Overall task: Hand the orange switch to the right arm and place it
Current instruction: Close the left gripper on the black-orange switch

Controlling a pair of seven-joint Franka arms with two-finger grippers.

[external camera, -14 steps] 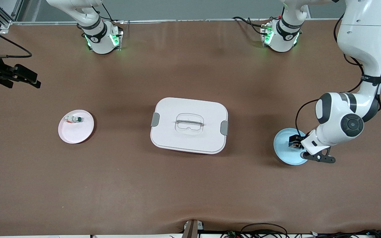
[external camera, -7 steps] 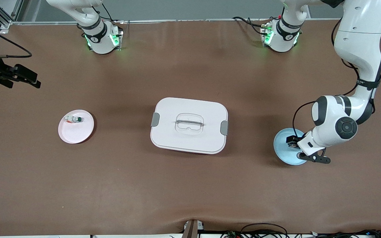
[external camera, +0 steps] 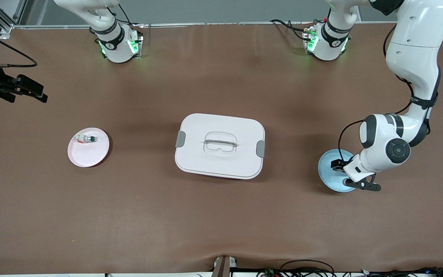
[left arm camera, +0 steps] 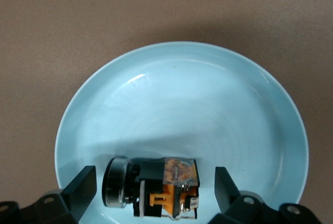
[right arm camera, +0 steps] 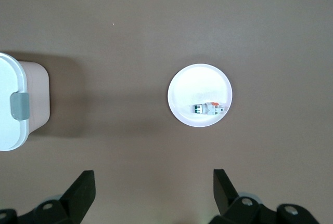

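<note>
The orange switch [left arm camera: 162,186], a small black boxy part with an orange body and a silver round end, lies on its side in the light blue plate [left arm camera: 182,83] at the left arm's end of the table. My left gripper [left arm camera: 153,192] is low over that plate and open, one finger on each side of the switch with a gap to both. In the front view the left wrist covers the switch and part of the blue plate [external camera: 326,173]. My right gripper [right arm camera: 153,190] waits open and holds nothing, high over the table edge at the right arm's end [external camera: 33,91].
A pink plate [external camera: 87,157] holding a small white-and-green part [external camera: 87,139] sits toward the right arm's end. A white lidded box [external camera: 219,146] with grey latches stands mid-table. Cables run along the table edge nearest the front camera.
The left arm has come straight down over the blue plate, and its wrist now hides the switch in the front view. The right arm has not moved.
</note>
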